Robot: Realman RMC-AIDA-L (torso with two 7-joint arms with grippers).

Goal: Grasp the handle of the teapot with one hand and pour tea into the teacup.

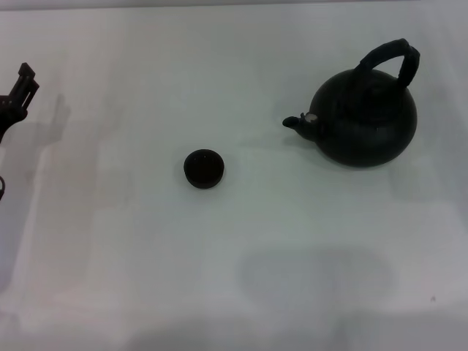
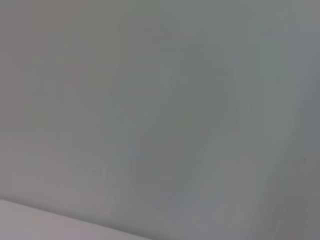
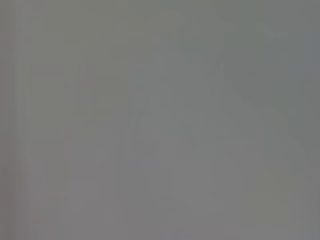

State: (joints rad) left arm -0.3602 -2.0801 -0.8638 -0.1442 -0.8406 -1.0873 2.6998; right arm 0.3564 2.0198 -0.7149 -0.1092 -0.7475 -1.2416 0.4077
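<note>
One teapot [image 1: 365, 117], one handle [image 1: 391, 60], one teacup [image 1: 203, 168].

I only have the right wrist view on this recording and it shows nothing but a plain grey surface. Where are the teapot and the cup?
Observer: In the head view the teapot stands on the robot's right side of the white table, untouched.
Operator: And the cup?
Observer: The teacup stands upright left of the pot, apart from it; the spout points toward it.
Operator: Any arm near the handle?
Observer: No. The handle arches free above the pot; only the left gripper shows, at the far left edge.
</note>
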